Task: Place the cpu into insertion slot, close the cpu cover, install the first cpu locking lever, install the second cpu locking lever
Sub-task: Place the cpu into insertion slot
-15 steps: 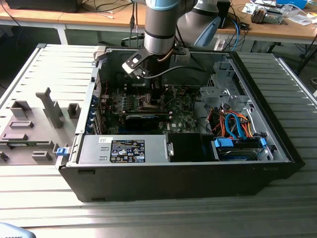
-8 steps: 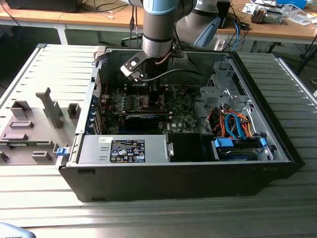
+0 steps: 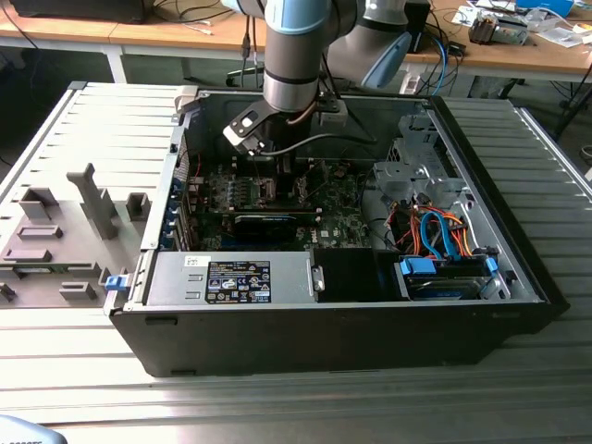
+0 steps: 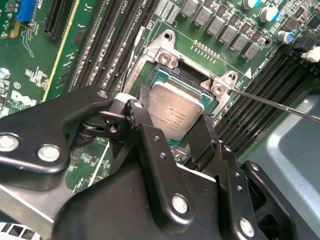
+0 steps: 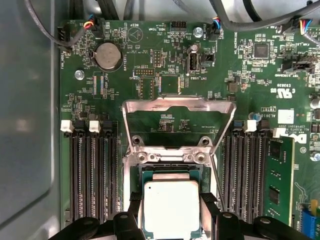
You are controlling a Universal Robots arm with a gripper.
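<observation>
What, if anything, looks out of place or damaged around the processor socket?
Nothing stands out. The cpu sits flat and square in its socket. The cpu cover is swung open, looking unbent, and the motherboard around them shows no damage.

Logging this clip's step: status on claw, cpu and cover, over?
Copy: claw straddling cpu, grip unclear; cpu lying in socket; cpu cover open, swung up; nothing blocking.
</observation>
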